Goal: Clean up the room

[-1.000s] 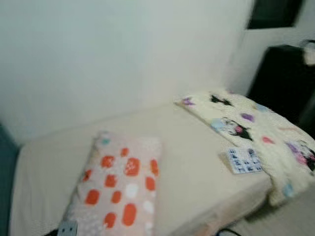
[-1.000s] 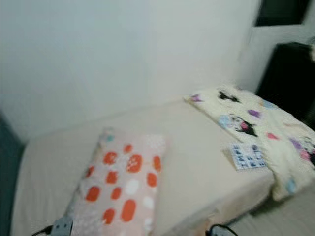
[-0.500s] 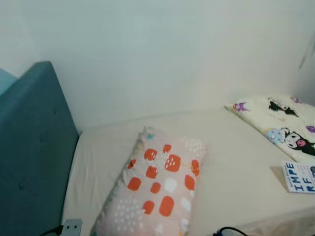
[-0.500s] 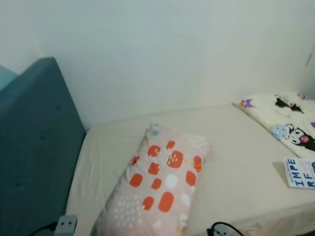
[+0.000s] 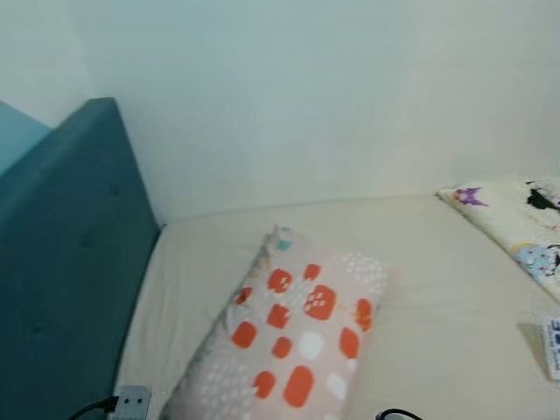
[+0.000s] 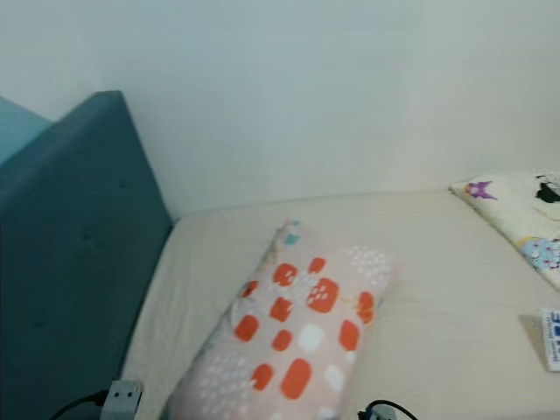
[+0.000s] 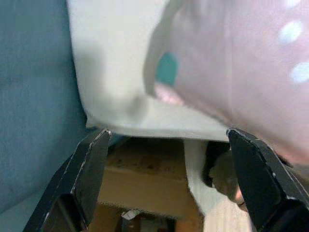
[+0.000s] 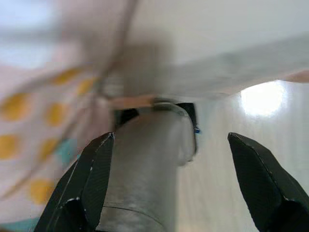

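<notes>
One pillow (image 5: pixel 297 341), pink with orange and white patches, lies askew in the lower middle of the head-camera frame, on the cream sheet of the bed (image 5: pixel 437 262). A teal headboard (image 5: pixel 61 262) fills the left side. At the right edge sits a folded cartoon-print blanket (image 5: pixel 525 210), and below it, cut off by the frame, a small printed booklet (image 5: pixel 553 346).

The left gripper (image 7: pixel 166 159) has its fingers spread wide, holding nothing, low by the bed's edge with the pillow's corner just beyond them. The right gripper (image 8: pixel 169 169) is likewise spread and empty, with a grey cylindrical part between its fingers and patterned fabric alongside.

The step in hand looks like approaching the bed to straighten the pillow against the headboard. To do it well, the robot should probably close in squarely, take the pillow by its near edge or by two corners, and lift it rather than drag it, so the sheet stays smooth.
</notes>
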Motion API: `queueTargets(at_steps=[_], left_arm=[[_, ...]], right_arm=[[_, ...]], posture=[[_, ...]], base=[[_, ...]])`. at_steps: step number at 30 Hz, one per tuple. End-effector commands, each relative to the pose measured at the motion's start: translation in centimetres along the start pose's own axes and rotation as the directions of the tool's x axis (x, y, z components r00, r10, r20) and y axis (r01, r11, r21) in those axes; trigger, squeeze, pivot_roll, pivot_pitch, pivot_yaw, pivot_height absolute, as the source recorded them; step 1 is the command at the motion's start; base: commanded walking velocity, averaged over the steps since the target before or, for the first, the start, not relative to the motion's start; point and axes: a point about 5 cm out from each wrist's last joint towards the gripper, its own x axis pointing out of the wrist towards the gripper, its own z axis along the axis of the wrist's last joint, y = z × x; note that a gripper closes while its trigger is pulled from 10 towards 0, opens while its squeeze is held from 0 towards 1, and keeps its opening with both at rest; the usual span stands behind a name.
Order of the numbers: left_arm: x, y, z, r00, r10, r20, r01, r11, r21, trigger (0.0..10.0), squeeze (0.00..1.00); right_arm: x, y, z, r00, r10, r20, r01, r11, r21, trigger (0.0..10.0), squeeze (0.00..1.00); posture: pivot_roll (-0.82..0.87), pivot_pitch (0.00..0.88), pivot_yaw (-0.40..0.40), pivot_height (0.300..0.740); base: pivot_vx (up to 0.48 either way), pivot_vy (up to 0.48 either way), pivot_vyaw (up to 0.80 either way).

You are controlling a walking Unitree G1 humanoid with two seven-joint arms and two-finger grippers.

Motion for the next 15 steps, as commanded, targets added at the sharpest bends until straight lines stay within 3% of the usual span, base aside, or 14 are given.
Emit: queueTargets(at_steps=[1, 7, 10, 11, 15], left_arm=[[0.0, 0.3, 0.3, 1.0, 0.01, 0.004, -0.01, 1.0, 0.015, 10.0, 0.0], [0.0, 0.3, 0.3, 1.0, 0.015, 0.007, -0.015, 1.0, 0.005, 10.0, 0.0], [0.1, 0.4, 1.2, 0.999, 0.022, 0.04, -0.021, 0.999, -0.039, 10.0, 0.0], [0.3, 0.4, 2.5, 0.996, 0.026, 0.087, -0.017, 0.994, -0.107, 10.0, 0.0], [0.4, 0.1, 4.4, 0.989, 0.002, 0.147, 0.02, 0.989, -0.144, 10.0, 0.0]], right_arm=[[0.1, 0.4, -0.5, 1.0, 0.009, -0.021, -0.009, 1.0, 0.0, 10.0, 0.0], [0.0, 0.3, -0.6, 0.999, -0.001, -0.033, 0.001, 1.0, -0.011, 10.0, 0.0], [0.0, 0.2, -0.5, 1.0, -0.005, -0.029, 0.005, 1.0, -0.006, 10.0, 0.0], [0.0, 0.2, -0.4, 1.0, -0.007, -0.025, 0.007, 1.0, 0.0, 10.0, 0.0], [0.0, 0.1, -0.4, 1.0, -0.009, -0.024, 0.009, 1.0, 0.002, 10.0, 0.0]], posture=[[-0.06, 0.0, 0.034, 0.74], [-0.07, 0.0, 0.033, 0.74], [-0.07, 0.0, 0.033, 0.74], [-0.07, 0.0, 0.033, 0.74], [-0.07, 0.0, 0.032, 0.74]], base=[[0.0, 0.0, 0.0], [0.0, 0.0, 0.0], [0.0, 0.0, 0.0], [0.0, 0.0, 0.0], [0.0, 0.0, 0.0]])
